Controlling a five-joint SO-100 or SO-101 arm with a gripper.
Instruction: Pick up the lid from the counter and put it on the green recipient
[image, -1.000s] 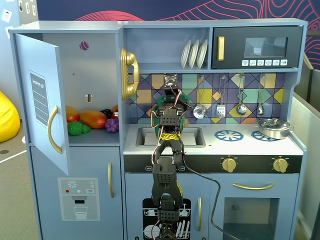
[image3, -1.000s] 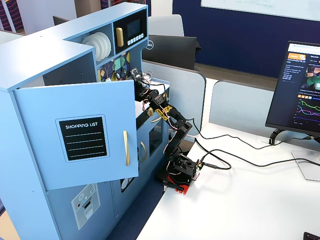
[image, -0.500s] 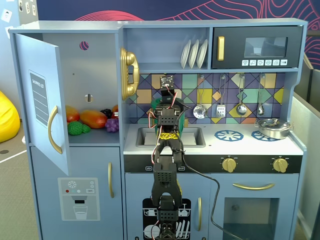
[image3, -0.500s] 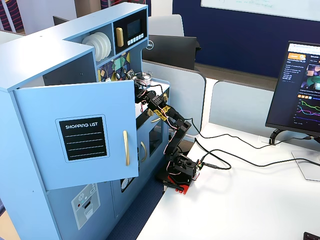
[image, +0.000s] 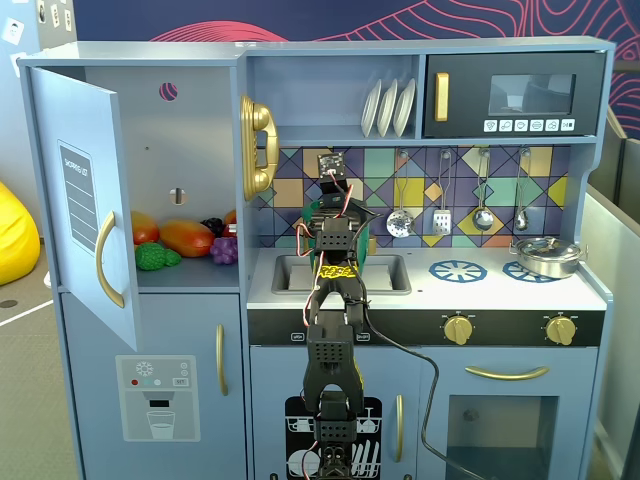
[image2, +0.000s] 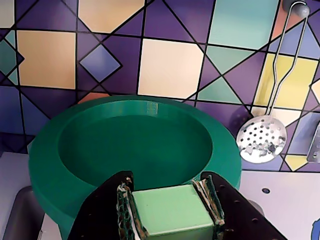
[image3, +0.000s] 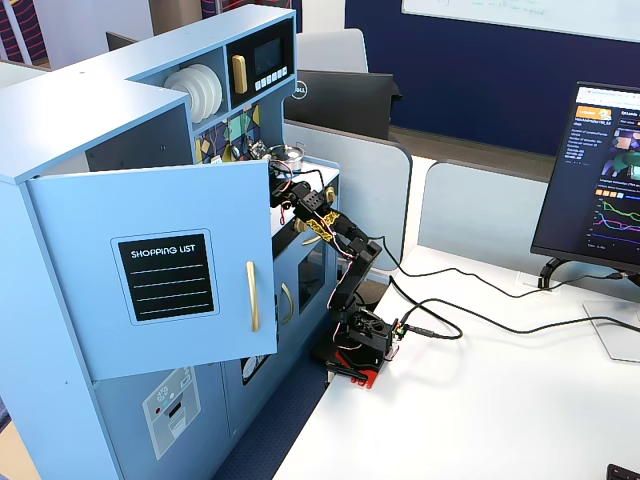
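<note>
In the wrist view my gripper (image2: 168, 189) is shut on the light-green blocky knob (image2: 170, 212) of the lid (image2: 100, 150), a round dark green disc with a sunken top. The lid fills the middle of that view, level, close to the tiled back wall, with the sink (image2: 17, 217) at lower left. A bit of green wall (image2: 62, 227) shows under the lid's rim; I cannot tell whether it is the green pot. In a fixed view the arm (image: 332, 300) hides the gripper, and green edges (image: 311, 214) show beside it above the sink (image: 385, 272).
A low silver pot (image: 545, 256) sits on the right burner, a blue burner ring (image: 457, 270) left of it. A slotted skimmer (image2: 261, 139) and other utensils hang on the tiled wall. The fridge door (image: 85, 200) stands open at left. A gold phone (image: 258, 147) hangs nearby.
</note>
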